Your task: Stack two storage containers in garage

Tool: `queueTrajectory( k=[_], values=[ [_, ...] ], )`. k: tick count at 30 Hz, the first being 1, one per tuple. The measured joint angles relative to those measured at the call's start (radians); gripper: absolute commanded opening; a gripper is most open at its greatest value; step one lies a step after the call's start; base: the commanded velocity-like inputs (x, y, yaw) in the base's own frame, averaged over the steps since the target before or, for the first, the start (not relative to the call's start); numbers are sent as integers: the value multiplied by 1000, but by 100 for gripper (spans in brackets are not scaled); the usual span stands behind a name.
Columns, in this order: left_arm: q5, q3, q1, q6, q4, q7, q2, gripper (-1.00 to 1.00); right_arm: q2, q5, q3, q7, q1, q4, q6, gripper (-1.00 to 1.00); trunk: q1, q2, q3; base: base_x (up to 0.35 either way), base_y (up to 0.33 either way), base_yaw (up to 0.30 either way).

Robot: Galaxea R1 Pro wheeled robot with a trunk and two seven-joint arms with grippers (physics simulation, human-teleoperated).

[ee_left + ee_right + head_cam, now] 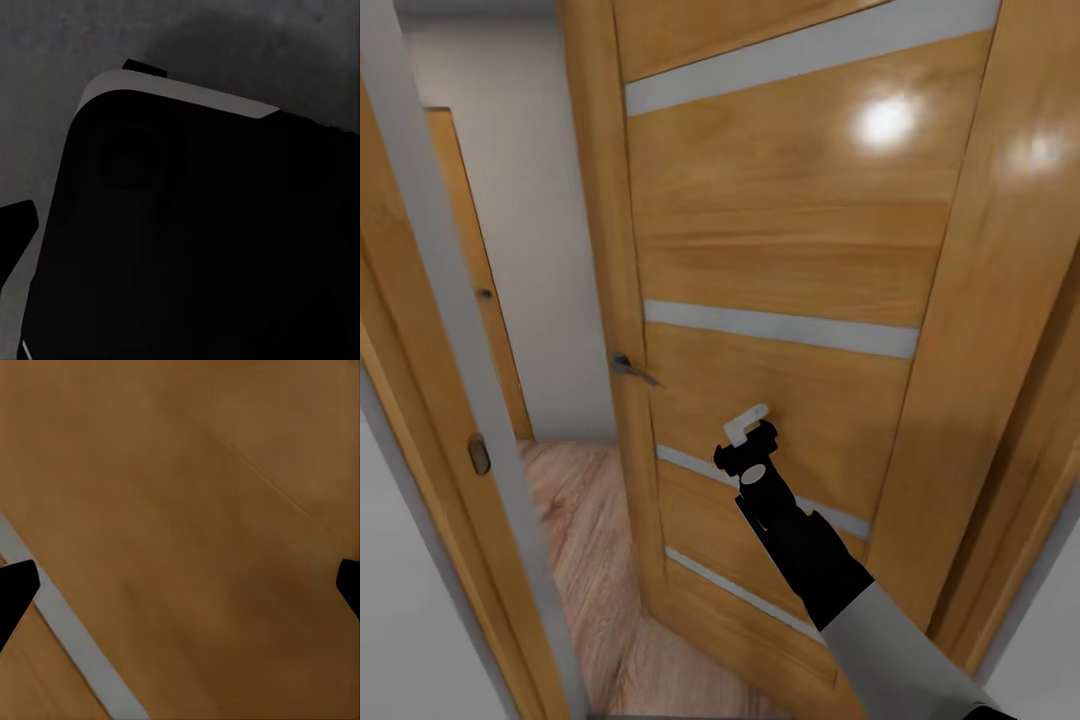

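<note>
Right pincer [752, 432] raised close against a wooden slatted door [780, 250], fingertips [15, 589] spread wide, gripping nothing. Metal door handle [630, 369] off to its left. Past the door's edge, light wood plank floor [585, 540] and a pale wall [530, 200]. Left pincer: cannot tell, dark shapes only. Containers nowhere among these surfaces.

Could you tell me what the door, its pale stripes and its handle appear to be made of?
The door looks like glossy varnished wood: warm grain with bright light reflections. Its pale stripes seem to be frosted glass or grey inlay; which one is unclear. The handle looks like dull grey metal. The right gripper reaches toward the panel.
</note>
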Motion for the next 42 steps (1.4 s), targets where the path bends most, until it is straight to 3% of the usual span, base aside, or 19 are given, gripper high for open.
queueTrajectory(
  k=[7, 15, 18, 23, 24, 30, 37, 42],
  values=[
    [1, 0, 0, -1, 0, 0, 0, 100, 0, -13, -3, -2, 0, 10, 2, 100, 0, 0, 0, 322, 0, 0],
    [2, 0, 0, -1, 0, 0, 0, 100, 0, -23, 9, -71, -4, 22, 26, 100, 0, 0, 0, 322, 0, 0],
    [2, 0, 0, -1, 0, 0, 0, 100, 0, -24, -3, -103, -43, 62, 54, 100, 0, 0, 0, 322, 0, 0],
    [2, 0, 0, -1, 0, 0, 0, 100, 0, -30, -4, -159, -185, 213, 92, 100, 0, 0, 0, 322, 0, 0],
    [2, 0, 0, -1, 0, 0, 0, 100, 0, -12, -6, -163, -206, 234, 102, 100, 0, 0, 0, 322, 0, 0],
    [2, 0, 0, -1, 0, 0, 0, 100, 0, -22, -6, -167, -292, 345, 107, 100, 0, 0, 0, 322, 0, 0],
    [2, 0, 0, -1, 0, 0, 0, 100, 0, -23, -9, -167, -327, 397, 108, 100, 0, 0, 0, 238, 0, 0],
    [4, 0, 0, -1, 0, 0, 0, 100, 0, -9, -15, -162, -333, 361, 109, 100, 1, 0, 0, 29, 0, 0]
  ],
)
